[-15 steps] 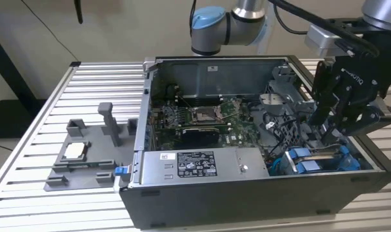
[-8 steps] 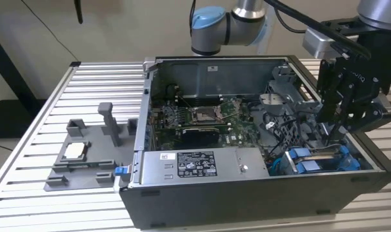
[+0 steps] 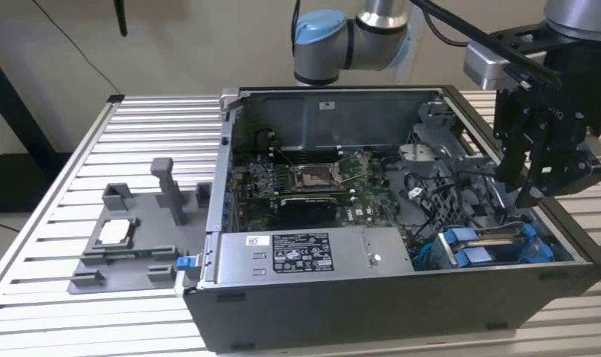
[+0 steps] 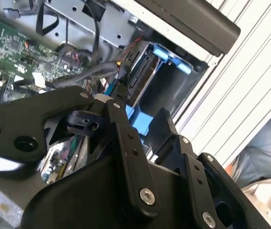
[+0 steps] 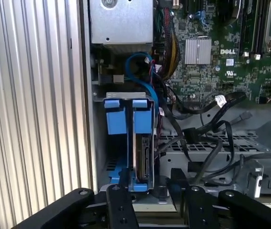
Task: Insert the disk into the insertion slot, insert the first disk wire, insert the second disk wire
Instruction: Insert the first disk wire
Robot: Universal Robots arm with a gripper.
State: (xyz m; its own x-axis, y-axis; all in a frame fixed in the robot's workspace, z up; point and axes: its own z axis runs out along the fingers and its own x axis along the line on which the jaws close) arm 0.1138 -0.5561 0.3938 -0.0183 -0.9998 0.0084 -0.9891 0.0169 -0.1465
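The disk (image 3: 491,239) stands on edge in its blue carrier inside the insertion slot (image 3: 550,251), at the case's front corner on the exterior view's right. In the first wrist view the disk (image 5: 142,157) shows its edge between blue tabs within the slot (image 5: 97,98). My gripper (image 3: 535,195) hangs open just above that corner. In both wrist views its fingers (image 5: 120,205) stand apart with nothing between them. A black wire (image 4: 87,71) ends in a connector (image 4: 121,89) close to the disk (image 4: 142,71), just past one fingertip (image 4: 110,104).
The open computer case (image 3: 380,305) lies on a slatted metal table (image 3: 152,126). A grey power-supply box (image 3: 300,253) sits beside the slot, and the motherboard (image 3: 320,186) lies behind. Loose black cables (image 5: 197,129) and a blue cable (image 5: 145,81) run near the cage. A grey fixture (image 3: 132,238) stands on the exterior view's left.
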